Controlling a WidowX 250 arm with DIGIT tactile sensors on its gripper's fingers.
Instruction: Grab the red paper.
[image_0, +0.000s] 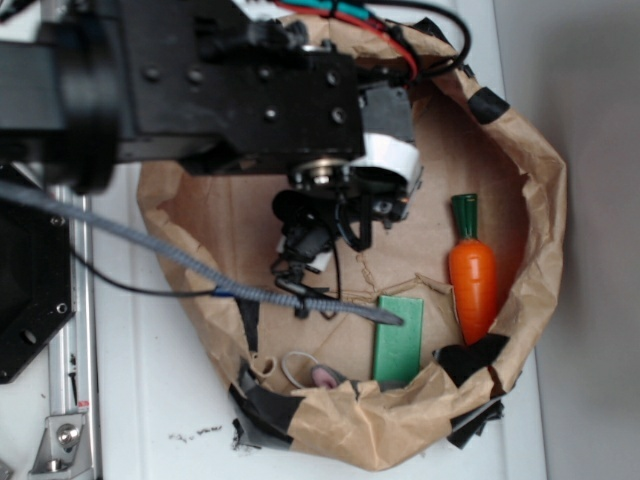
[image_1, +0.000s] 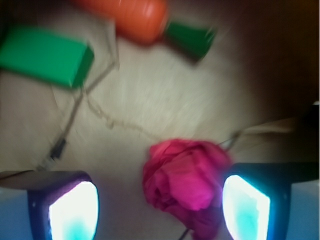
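Looking through my wrist camera from left to right, I see my left finger pad glowing at the bottom corner, then a wide gap, then the red paper, then my right finger pad. My gripper is spread wide and grips nothing yet. The red paper lies on the brown floor between the pads, pushed well toward the right one, touching or nearly touching it, while the left pad stands well apart from it. The picture is blurred, so I cannot tell exact contact. Farther off sit a green block at the upper left and a carrot along the top, both well clear of the wad.

From the outside view, my arm hides the red paper entirely; the paper bag rings the work area, with the carrot near its right wall.

To do this well, I judge I should shift slightly right so the wad centres between the pads, settle lower around its bulk, then close gently, since crumpled paper should squash rather than resist.
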